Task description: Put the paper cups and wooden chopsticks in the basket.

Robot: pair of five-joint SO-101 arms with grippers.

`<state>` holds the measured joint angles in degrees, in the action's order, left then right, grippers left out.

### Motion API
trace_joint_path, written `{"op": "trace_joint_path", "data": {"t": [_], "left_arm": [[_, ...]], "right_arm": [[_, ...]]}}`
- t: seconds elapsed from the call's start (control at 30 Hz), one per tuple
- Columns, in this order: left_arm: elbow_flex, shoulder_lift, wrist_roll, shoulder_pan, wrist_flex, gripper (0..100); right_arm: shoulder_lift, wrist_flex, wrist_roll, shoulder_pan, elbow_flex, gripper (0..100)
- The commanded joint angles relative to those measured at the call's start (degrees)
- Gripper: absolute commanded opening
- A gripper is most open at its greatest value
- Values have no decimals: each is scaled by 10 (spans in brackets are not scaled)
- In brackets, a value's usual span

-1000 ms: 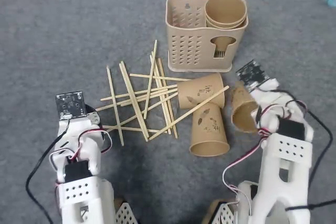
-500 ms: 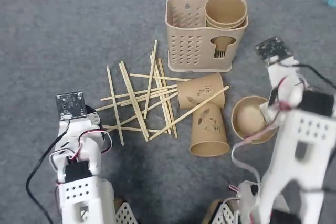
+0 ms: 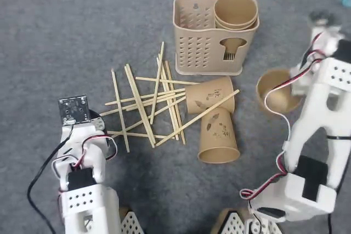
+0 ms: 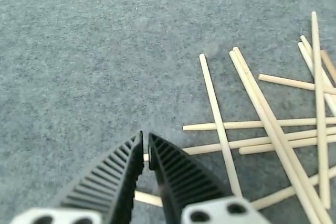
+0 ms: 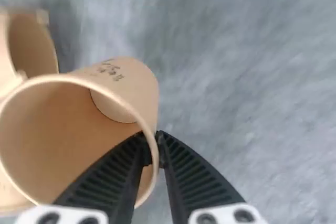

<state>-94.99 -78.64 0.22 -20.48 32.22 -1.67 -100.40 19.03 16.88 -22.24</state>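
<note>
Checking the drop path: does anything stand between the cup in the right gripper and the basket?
Nothing visible does. The right gripper holds the paper cup by its rim, right of the basket in the high view; stacked cups already sit in its nearer compartment.

The cups (image 3: pixel 218 135) are matt paper, chopsticks (image 3: pixel 140 105) bare wood, basket (image 3: pixel 200 45) plastic, carpet (image 3: pixel 66 42) rough
</note>
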Motion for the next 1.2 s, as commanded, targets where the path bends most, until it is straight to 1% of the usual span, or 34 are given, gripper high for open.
{"op": "trace_joint_path", "data": {"t": [0.0, 0.2, 0.27, 0.4, 0.63, 0.73, 0.87, 1.07, 1.17], "left_arm": [[2, -10, -6, -5, -15, 13], [1, -10, -6, -5, -15, 13], [1, -10, -7, -5, -15, 13], [1, -10, -7, -5, -15, 13], [1, -10, -7, -4, -15, 13], [-2, -10, -7, -3, -17, 13], [-3, -10, -7, -2, -18, 13], [-3, -10, -7, -2, -18, 13], [-3, -10, -7, -2, -18, 13]], "right_arm": [[3, -26, -21, 2, -142, 7], [2, -24, -56, -27, -292, 7], [1, -22, -69, -48, -332, 7], [1, 15, -91, -95, -376, 7], [-21, 108, -120, -155, -384, 7], [-47, 147, -121, -178, -384, 7], [-85, 174, -121, -204, -385, 7], [-127, 217, -127, -212, -385, 7], [-145, 218, -127, -211, -385, 7]]}}
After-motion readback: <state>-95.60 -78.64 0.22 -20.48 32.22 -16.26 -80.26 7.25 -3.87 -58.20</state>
